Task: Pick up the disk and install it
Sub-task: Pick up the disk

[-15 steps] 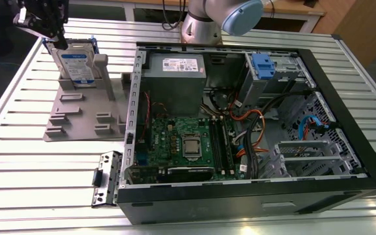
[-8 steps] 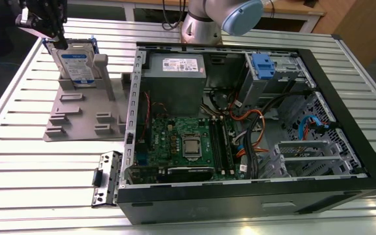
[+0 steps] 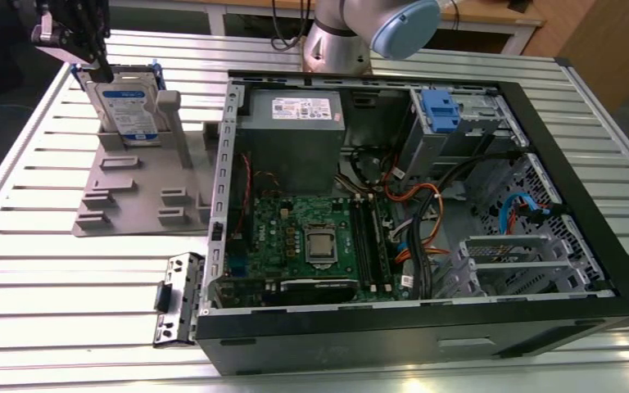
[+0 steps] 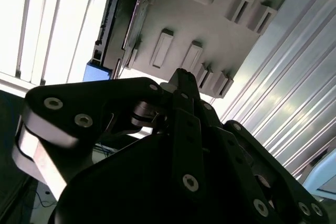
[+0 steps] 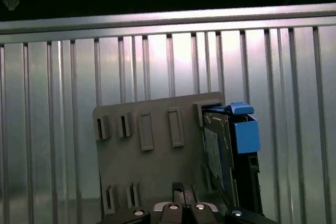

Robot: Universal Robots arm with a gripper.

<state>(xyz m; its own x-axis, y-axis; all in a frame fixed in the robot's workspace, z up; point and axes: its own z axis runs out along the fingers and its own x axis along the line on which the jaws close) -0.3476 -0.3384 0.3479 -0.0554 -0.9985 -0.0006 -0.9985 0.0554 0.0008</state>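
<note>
Jaws pinched together, gripping nothing. The gripper (image 3: 98, 70) hangs over the grey slotted rack (image 3: 128, 196). Just below the tips and slightly to one side, the disk (image 3: 127, 105) stands on edge in that rack, its blue carrier frame showing.

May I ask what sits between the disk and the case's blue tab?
In the exterior view, between disk and blue tab: holder's post, case wall, power supply box.
</note>
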